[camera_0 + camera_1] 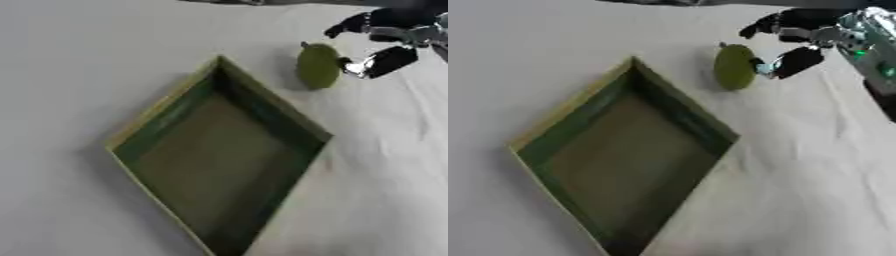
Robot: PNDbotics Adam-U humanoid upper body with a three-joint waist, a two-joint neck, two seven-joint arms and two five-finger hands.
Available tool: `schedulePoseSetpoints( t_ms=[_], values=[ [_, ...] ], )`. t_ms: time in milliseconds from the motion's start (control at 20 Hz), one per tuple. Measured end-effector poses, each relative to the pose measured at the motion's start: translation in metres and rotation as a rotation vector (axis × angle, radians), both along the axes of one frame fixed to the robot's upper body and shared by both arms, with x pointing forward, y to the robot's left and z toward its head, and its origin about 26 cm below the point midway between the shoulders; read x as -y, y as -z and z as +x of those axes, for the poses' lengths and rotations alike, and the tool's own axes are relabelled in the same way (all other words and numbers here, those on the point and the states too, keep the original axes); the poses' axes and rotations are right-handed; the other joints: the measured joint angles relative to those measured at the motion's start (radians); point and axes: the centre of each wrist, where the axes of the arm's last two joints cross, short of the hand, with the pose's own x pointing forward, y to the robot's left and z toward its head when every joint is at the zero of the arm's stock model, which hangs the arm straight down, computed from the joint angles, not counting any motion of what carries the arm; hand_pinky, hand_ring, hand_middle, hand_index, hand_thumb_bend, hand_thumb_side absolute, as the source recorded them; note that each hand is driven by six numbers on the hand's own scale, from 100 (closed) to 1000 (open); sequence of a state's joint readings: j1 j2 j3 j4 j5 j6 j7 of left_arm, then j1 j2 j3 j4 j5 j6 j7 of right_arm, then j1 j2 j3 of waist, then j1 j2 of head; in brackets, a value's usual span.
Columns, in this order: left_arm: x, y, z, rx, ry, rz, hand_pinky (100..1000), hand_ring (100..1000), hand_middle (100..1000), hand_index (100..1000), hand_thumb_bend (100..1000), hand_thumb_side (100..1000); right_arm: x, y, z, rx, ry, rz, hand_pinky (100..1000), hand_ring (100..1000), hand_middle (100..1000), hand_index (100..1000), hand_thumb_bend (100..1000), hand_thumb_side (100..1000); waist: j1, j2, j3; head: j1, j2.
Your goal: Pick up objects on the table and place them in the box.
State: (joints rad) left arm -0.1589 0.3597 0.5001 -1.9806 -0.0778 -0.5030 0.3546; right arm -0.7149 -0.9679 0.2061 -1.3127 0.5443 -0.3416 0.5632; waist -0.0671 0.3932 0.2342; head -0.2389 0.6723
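Note:
A green pear-shaped fruit (318, 65) lies on the white cloth just beyond the box's far right corner. My right hand (385, 35) comes in from the upper right and sits beside the fruit's right side. Its thumb tip (385, 61) is close to the fruit, and its fingers (350, 25) reach over above the fruit with a gap, curled round nothing. The open green box (280, 112) stands diamond-wise in the middle, and nothing shows inside it. My left hand shows in no view.
A white wrinkled cloth (385, 165) covers the table around the box. A dark edge (262, 2) runs along the far side of the table.

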Motion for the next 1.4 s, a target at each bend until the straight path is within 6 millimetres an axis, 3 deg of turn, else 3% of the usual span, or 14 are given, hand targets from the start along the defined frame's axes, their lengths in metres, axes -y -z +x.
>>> schedulePoseSetpoints(
  t_ms=[500, 1000, 1100, 1400],
  values=[
    [0.000, 0.000, 0.000, 0.000, 0.005, -0.004, 728, 577, 536, 680, 100, 582, -0.002, 0.010, 0.012, -0.044, -0.002, -0.047, 957, 988, 884, 1000, 100, 802, -0.001, 0.002, 0.008, -0.005, 0.001],
    [0.002, -0.001, 0.002, 0.005, 0.016, 0.000, 728, 577, 536, 680, 100, 581, 0.005, 0.020, 0.024, -0.043, 0.045, -0.096, 942, 976, 879, 1000, 100, 806, -0.003, 0.010, 0.021, -0.012, 0.003],
    [0.002, -0.001, 0.002, 0.006, 0.017, -0.001, 728, 576, 536, 679, 100, 581, 0.006, 0.021, 0.026, -0.038, 0.048, -0.104, 925, 971, 874, 1000, 100, 783, -0.003, 0.013, 0.023, -0.014, 0.003],
    [0.002, -0.001, 0.002, 0.006, 0.019, -0.002, 728, 576, 536, 679, 100, 580, 0.008, 0.023, 0.030, -0.019, 0.052, -0.090, 762, 828, 762, 970, 100, 481, -0.007, 0.017, 0.026, -0.018, 0.003]
  ],
)
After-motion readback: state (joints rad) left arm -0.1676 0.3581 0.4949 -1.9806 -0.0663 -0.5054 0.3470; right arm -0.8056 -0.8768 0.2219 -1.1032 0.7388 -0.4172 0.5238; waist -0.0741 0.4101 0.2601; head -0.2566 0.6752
